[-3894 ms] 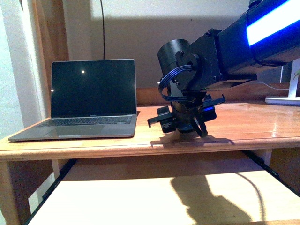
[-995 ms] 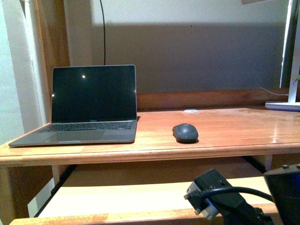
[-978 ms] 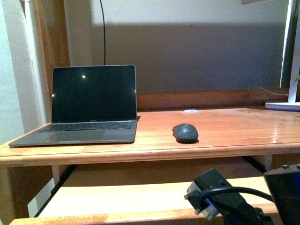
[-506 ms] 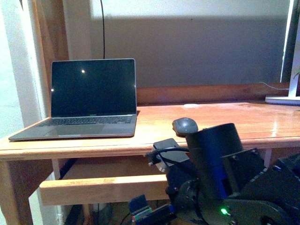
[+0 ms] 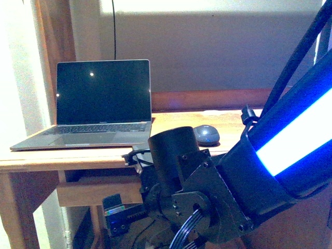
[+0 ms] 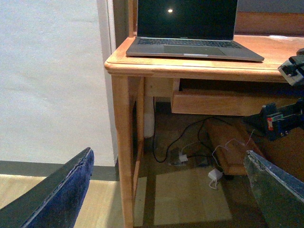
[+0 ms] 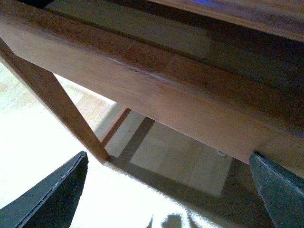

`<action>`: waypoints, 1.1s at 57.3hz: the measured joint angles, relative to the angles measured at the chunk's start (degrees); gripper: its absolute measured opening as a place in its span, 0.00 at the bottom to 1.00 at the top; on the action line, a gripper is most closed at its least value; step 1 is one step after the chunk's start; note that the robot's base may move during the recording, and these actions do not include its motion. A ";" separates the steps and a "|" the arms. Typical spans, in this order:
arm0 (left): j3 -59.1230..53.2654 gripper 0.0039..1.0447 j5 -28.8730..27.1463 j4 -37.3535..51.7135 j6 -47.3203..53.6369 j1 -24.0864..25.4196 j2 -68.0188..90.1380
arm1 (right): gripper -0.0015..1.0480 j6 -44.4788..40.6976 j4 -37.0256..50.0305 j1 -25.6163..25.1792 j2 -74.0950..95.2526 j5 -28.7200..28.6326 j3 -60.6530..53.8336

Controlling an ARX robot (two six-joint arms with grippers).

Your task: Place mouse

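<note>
Change: our right arm [image 5: 228,181] is rising, filling the front view | mouse [image 5: 206,135] is sitting on the surface [image 5: 171,122], apart from both jaws | both jaws are gaping, empty | placement is looking done.

Dark grey oval mouse [image 5: 207,135], lying flat on wooden desktop [image 5: 171,120]

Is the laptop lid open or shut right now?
Open: the laptop has its dark screen upright behind the keyboard on the desk.

Dim, bluish front view; overexposed white floor [image 7: 42,171] in the right wrist view.
</note>
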 joint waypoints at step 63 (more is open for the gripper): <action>0.00 0.93 -0.02 0.00 0.00 0.00 0.00 | 0.99 14.08 2.78 -30.97 -70.16 -18.71 -46.14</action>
